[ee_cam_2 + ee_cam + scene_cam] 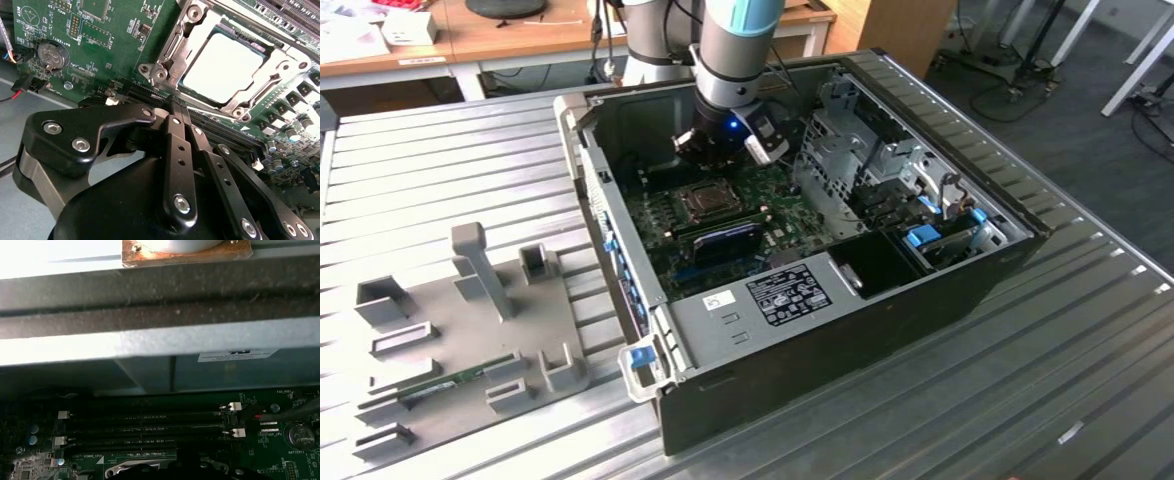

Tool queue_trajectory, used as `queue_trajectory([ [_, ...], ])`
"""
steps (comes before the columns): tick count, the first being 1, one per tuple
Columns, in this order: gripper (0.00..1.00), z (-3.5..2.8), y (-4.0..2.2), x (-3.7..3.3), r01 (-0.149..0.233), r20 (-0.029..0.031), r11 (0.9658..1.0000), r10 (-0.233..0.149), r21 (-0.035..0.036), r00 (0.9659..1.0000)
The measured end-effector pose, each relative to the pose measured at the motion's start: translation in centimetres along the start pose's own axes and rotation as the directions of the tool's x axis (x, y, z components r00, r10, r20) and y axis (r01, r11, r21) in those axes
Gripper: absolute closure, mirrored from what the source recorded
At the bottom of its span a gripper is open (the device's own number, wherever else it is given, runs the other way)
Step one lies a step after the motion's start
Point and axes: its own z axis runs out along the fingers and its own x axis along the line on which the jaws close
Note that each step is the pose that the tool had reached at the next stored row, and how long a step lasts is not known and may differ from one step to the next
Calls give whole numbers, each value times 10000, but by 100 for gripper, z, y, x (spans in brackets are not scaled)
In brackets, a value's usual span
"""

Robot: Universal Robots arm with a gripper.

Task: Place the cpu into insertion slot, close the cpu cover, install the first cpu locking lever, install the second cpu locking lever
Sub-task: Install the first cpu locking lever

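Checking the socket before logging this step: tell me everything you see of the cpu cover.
The cpu cover is a thin silver metal frame with a large square window, lying flat over the insertion slot, the pale cpu showing through it. Screw heads sit at its corners. The shut pincer has its tip beside one edge; contact cannot be judged.
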Motion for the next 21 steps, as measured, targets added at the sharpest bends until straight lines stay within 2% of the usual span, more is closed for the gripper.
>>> queue_trajectory([
  [5, 90, -6, 3, 0, -1, 1, 10000, 1, -1, 10000],
  [12, 90, -89, 25, -1, -1, 2, 10000, 1, -3, 10000],
  [21, 90, -101, 28, -1, -1, 2, 10000, 1, -3, 10000],
])
